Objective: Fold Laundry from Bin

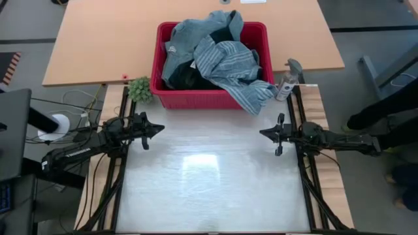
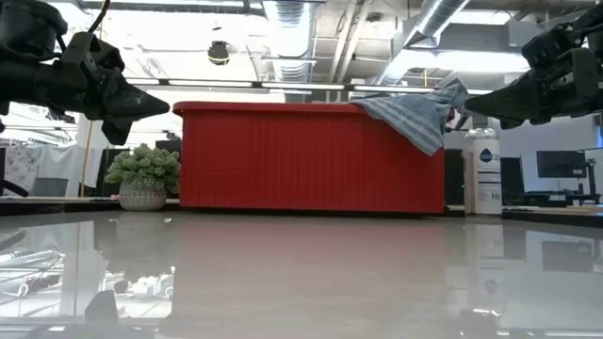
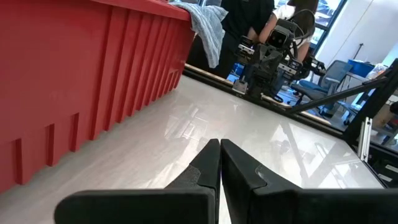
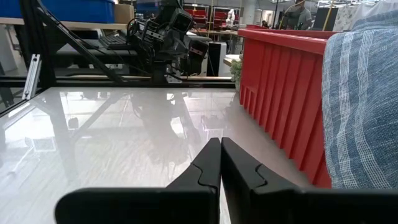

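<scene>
Red bin (image 1: pixel 210 98), striped shirt (image 1: pixel 238 68) overhanging rim

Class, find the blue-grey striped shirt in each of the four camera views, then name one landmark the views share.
High view: the striped shirt spills over the red bin's front right rim.
Low view: it hangs over the bin's top right corner.
Left wrist view: upper middle, draped off the bin's far end.
Right wrist view: right edge, close to the camera.
Shared landmark: the red bin, in all four.
</scene>
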